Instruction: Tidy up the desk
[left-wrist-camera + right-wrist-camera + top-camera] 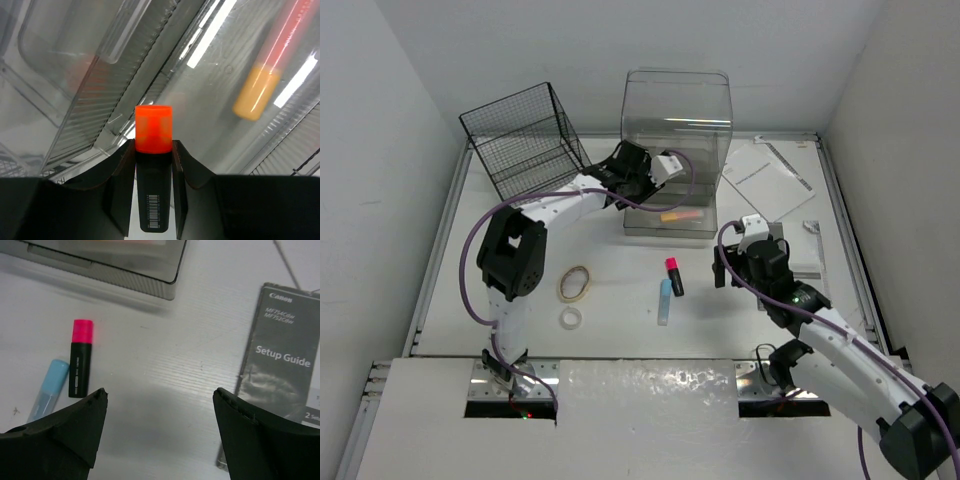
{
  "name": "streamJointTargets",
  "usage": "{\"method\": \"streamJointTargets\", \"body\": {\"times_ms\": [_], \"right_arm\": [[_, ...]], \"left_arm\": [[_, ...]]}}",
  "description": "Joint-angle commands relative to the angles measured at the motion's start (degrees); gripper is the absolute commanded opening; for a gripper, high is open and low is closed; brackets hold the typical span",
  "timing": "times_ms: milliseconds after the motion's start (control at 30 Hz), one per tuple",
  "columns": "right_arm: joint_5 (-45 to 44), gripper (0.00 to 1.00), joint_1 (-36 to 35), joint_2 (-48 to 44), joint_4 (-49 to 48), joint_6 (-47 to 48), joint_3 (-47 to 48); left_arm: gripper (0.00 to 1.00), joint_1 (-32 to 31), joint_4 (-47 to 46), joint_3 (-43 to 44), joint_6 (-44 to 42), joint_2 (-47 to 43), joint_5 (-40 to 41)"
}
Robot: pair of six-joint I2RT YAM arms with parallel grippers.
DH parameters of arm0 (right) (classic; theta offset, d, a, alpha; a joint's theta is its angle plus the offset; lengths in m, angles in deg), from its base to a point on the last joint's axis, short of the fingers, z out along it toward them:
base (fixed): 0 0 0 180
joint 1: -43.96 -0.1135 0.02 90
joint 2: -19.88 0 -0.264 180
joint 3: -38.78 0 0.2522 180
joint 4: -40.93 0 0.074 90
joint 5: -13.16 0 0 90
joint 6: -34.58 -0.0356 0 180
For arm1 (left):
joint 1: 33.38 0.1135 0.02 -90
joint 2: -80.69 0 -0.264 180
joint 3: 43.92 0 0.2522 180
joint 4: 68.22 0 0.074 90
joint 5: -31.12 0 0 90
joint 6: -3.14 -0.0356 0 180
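The white desk (620, 335) holds a pink-capped black highlighter (673, 275) and a light blue pen (665, 300) at its middle. Both also show in the right wrist view, the highlighter (81, 357) beside the pen (49, 390). My left gripper (642, 190) is at the front of a clear plastic bin (675, 120). In its wrist view the left gripper (154, 150) is shut on an orange-capped black highlighter (154, 127). My right gripper (735, 272) is open and empty, low over the bare desk (165, 365), right of the pink highlighter.
An orange and pink marker (680, 215) lies inside the clear bin (100, 100), blurred in the left wrist view (255, 95). A black wire basket (525, 135) stands back left. A rubber band (575, 283) and tape roll (570, 317) lie front left. A setup guide (282, 365) and papers (765, 180) lie at the right.
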Motion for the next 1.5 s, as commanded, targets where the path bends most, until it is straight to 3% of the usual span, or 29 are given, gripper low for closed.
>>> {"method": "streamJointTargets", "body": {"times_ms": [0,67,100,133,267,467,567,600,700,767,833,1000,1167,1367,1467], "right_arm": [[5.5,0.83,-0.3,2.1,-4.8,-3.1,-0.5],[7.0,0.83,-0.5,3.4,-5.8,-3.2,-0.6],[7.5,0.83,-0.7,4.8,-6.3,-3.2,-0.6],[8.3,0.85,-1.0,5.6,-7.4,-3.2,-0.5],[8.9,0.87,-2.1,9.8,-8.0,-3.0,0.5],[7.6,0.87,-4.2,13.6,-10.0,-3.3,1.0],[5.1,0.75,-6.9,17.4,-11.1,-1.9,2.2],[4.2,0.63,-8.9,18.8,-10.7,-1.5,3.9],[0.6,0.57,-13.2,25.7,-10.7,0.8,7.6],[-1.0,0.57,-14.2,30.8,-11.3,0.5,9.1],[-2.6,0.56,-14.4,33.8,-12.1,-0.1,11.3],[-6.1,0.52,-14.6,43.3,-8.7,-0.8,17.4],[-1.6,0.52,-14.6,47.8,-10.0,-1.2,18.5],[2.4,0.51,-14.6,53.5,-9.2,-2.5,20.2],[4.2,0.41,-14.6,54.7,-8.9,-2.8,19.9]], "left_arm": [[0.17,-0.8,-0.1,4.7,0.0,-1.4,0.1],[0.31,-0.9,0.9,5.6,0.3,-1.3,-0.7],[0.48,-0.9,1.2,5.8,1.1,-1.4,-0.9],[0.55,-0.9,1.3,6.0,1.5,-1.9,-0.8],[0.52,-0.9,1.2,6.5,2.0,-3.1,-2.4],[0.56,-0.8,5.2,9.5,5.0,-3.3,-4.2],[0.57,-0.5,8.6,10.3,7.8,-7.1,-2.7],[0.58,-0.3,9.6,10.1,9.5,-8.5,-2.4],[0.59,3.6,12.3,5.2,11.4,-18.7,-4.6],[0.63,5.5,10.3,-4.0,11.2,-24.0,-6.3],[0.65,7.0,8.9,-12.3,10.2,-31.1,-4.3],[0.67,9.1,9.6,-23.2,9.2,-42.1,-1.2],[0.72,9.9,10.4,-28.7,9.8,-48.4,-1.9],[0.72,10.0,6.2,-34.0,9.8,-51.0,3.9],[0.72,10.2,6.0,-35.2,9.8,-50.9,3.7]]}}
